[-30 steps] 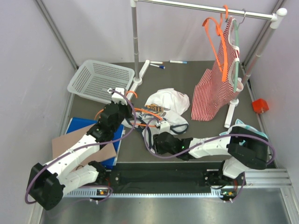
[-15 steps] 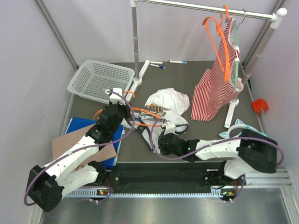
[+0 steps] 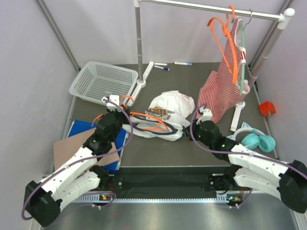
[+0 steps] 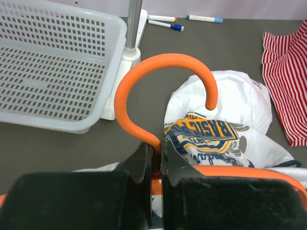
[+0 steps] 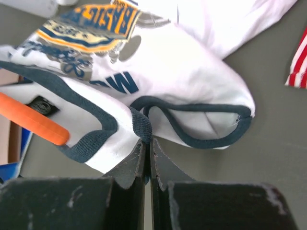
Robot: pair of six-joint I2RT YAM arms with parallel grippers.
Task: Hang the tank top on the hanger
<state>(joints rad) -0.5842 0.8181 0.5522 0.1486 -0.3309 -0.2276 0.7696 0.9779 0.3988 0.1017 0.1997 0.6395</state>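
On the table [image 3: 153, 151], your left pincer [image 4: 154, 158] clamps the hanger [image 4: 158, 72] at its neck, your right pincer [image 5: 147, 143] the tank top [image 5: 192, 72] by its navy trim; draw that opening over the orange arm, hanger steady.

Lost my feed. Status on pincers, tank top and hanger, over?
Left pincer shut on hanger. Right pincer shut on tank top, navy trim. Top bunched on table, hanger arm at its opening. Nothing blocking.

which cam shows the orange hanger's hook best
Left wrist: the hook of the hanger fills the frame, its neck pinched in the left tool. Top external shows it small; right wrist shows only an orange arm end against the tank top.
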